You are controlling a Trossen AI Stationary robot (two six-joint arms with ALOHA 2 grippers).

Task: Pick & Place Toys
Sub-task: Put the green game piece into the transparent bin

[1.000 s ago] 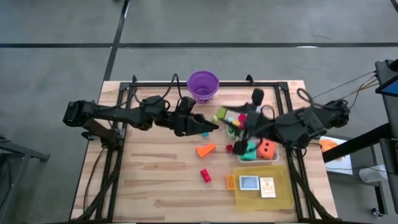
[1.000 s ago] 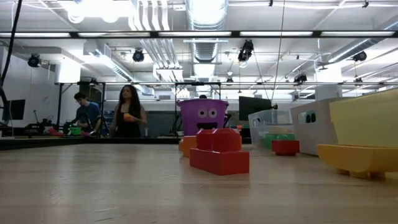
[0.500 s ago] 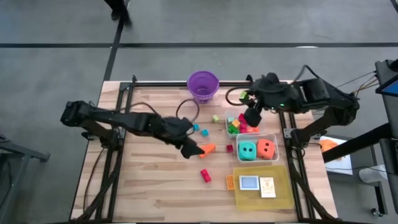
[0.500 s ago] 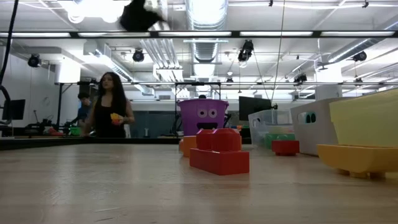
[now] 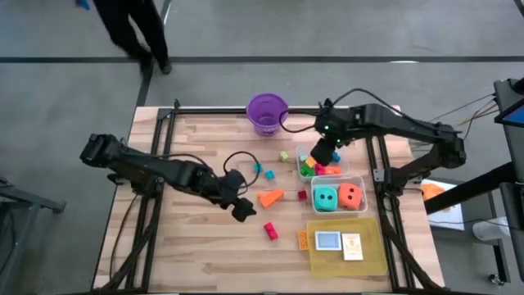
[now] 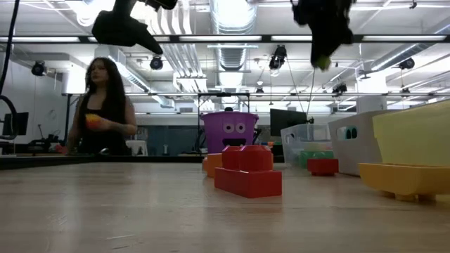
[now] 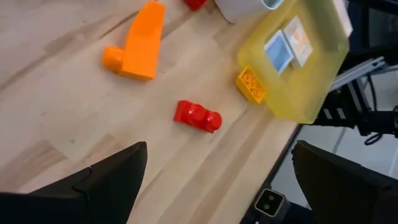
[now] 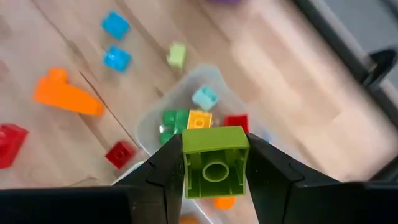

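Observation:
Toys lie on the wooden table: an orange wedge [image 5: 270,197], a red block [image 5: 270,232], two blue blocks [image 5: 263,171], a pale green block [image 5: 283,156] and a yellow block [image 5: 302,239]. My left gripper [image 5: 241,211] hangs open above the table just left of the red block [image 7: 197,116], tipped downward with nothing between its fingers. My right gripper [image 5: 324,154] is shut on a green block [image 8: 214,162] above the clear tub of small blocks [image 5: 306,154]. It shows high in the low view [image 6: 323,31]. My right gripper pinches the green block's two opposite side faces [image 8: 186,163] between its two fingers. The fingers point steeply down from above. The block hangs clear above the tub, its hollow underside facing the wrist camera.
A second clear tub [image 5: 363,187] holds a teal die [image 5: 326,197] and an orange die [image 5: 350,195]. A yellow tray [image 5: 372,254] with cards sits at the near right, a purple bucket [image 5: 267,111] at the far edge. A person walks beyond the table.
My left gripper has come down and toward the near edge past the orange wedge, tipping to point downward, still open. My right gripper has swung over the tub of small blocks, sunk and tipped downward, keeping the green block.

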